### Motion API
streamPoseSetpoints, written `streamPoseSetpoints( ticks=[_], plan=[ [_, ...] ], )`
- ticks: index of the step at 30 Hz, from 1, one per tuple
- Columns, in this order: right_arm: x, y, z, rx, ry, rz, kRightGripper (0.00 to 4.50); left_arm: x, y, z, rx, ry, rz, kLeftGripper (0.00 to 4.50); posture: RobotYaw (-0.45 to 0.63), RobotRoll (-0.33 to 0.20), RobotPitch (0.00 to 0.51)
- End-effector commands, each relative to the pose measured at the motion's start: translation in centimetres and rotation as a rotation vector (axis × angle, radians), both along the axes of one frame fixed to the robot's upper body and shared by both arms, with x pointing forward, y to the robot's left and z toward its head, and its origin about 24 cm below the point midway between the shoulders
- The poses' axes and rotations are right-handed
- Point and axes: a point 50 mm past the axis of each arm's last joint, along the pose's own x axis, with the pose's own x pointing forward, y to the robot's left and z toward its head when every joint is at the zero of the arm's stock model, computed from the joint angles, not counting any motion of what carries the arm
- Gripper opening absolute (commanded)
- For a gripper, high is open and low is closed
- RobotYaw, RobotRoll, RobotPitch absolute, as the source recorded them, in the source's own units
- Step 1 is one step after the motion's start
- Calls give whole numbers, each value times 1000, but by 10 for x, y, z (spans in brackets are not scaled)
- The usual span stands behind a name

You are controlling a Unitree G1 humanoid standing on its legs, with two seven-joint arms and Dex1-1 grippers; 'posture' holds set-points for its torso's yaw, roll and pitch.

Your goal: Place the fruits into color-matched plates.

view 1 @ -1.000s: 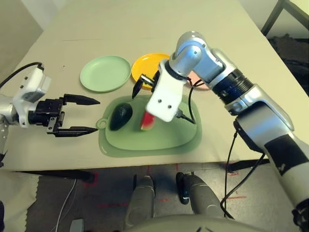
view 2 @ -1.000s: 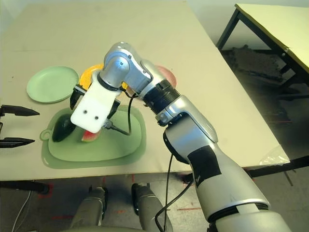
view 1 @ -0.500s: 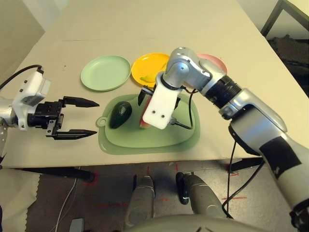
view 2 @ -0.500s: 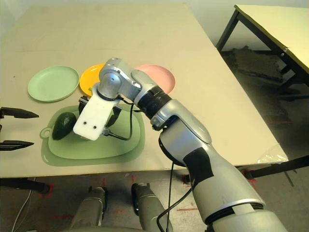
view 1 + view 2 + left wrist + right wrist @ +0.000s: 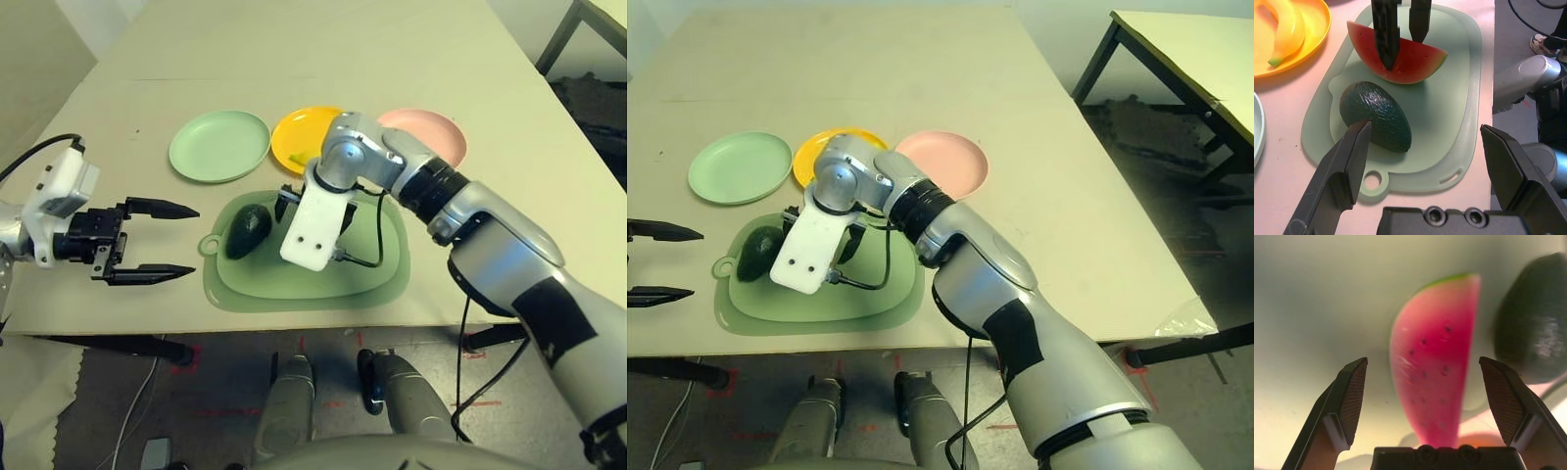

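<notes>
Right gripper point(image 5: 1422, 396) points steeply down over the green mat point(image 5: 372, 279), jaws wide apart and empty, straddling the watermelon wedge point(image 5: 1396, 56) with one finger on each side, not yet closed; avocado point(image 5: 247, 230) lies just beside it on the mat; banana point(image 5: 1286, 29) already sits in the yellow plate point(image 5: 304, 132). Step in hand looks like grasping the wedge; next: close, lift, carry to the pink plate point(image 5: 441, 137); left gripper point(image 5: 157, 240) open, idle beside the mat, near the green plate point(image 5: 217, 147).

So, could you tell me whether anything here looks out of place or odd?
Nothing is spilled or damaged. The avocado and watermelon wedge lie on the green mat, not yet on plates; the banana already sits in the yellow plate.
</notes>
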Motion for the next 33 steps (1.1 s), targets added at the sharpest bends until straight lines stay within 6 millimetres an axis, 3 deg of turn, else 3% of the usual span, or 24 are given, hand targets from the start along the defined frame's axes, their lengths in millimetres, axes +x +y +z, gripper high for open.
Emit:
streamPoseSetpoints(
  ticks=[1, 10, 17, 19, 24, 33],
  plan=[
    [0, 4, -11, -26, -8, 1, 4473, -3, -1, -1, -4, 0, -13, 4500, 129, 0, 199],
    [12, 3, -20, -34, -81, -61, 4473, -2, -4, -2, -15, -14, -19, 4500, 130, 0, 200],
    [13, -7, -26, -82, -35, -67, 4473, 1, -1, 0, -10, -31, -5, 4500, 119, 0, 197],
    [11, -7, -27, -83, -20, -67, 3973, 2, -1, 1, -10, -35, -4, 4500, 117, 0, 197],
    [12, -9, -27, -85, -1, -78, 2235, 5, -1, 3, -8, -52, -6, 4500, 110, 0, 196],
    [18, -24, -18, -92, 16, -109, 2211, 9, -3, 2, -15, -51, -8, 4500, 85, 0, 195]
  ],
)
